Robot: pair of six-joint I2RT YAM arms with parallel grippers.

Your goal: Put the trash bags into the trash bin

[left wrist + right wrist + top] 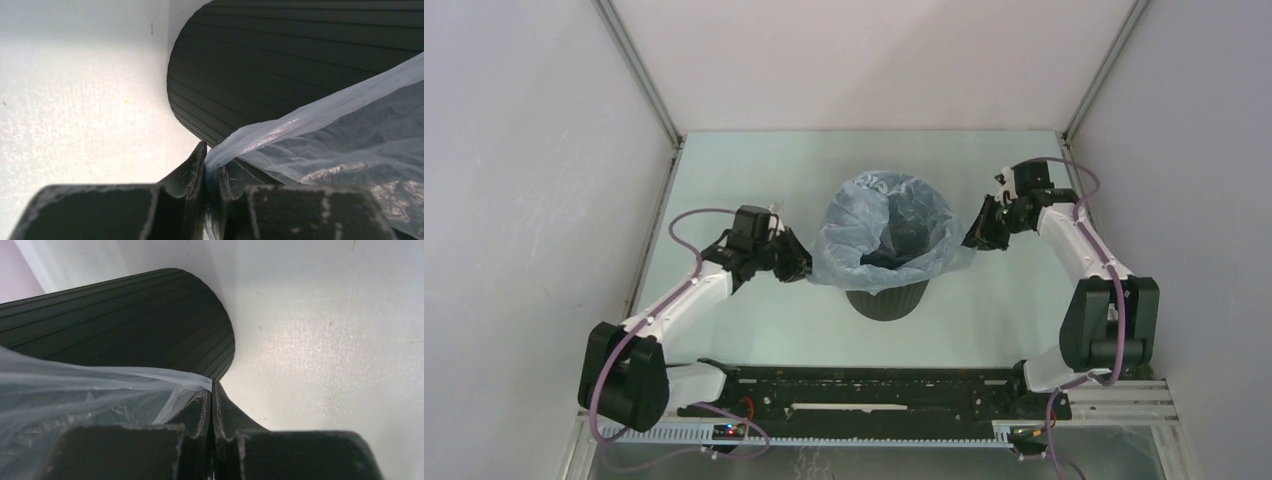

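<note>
The black ribbed trash bin (pixel 887 298) stands upright in the middle of the table. The pale blue trash bag (pixel 844 250) lines its mouth and drapes over the rim, spread wider than the bin. My left gripper (pixel 802 268) is at the bag's left edge, beside the bin's wall. In the left wrist view it (pixel 212 160) is shut on a bunched fold of the bag (pixel 350 140) in front of the bin (pixel 280 65). My right gripper (pixel 972 238) is at the bag's right edge. In the right wrist view it (pixel 212 390) is shut, with the bag's hem (pixel 75 395) running into its tips, next to the bin (pixel 125 320).
The pale table (pixel 754 180) is enclosed by white walls at the back and both sides. A black rail (pixel 874 392) with cables runs along the near edge between the arm bases.
</note>
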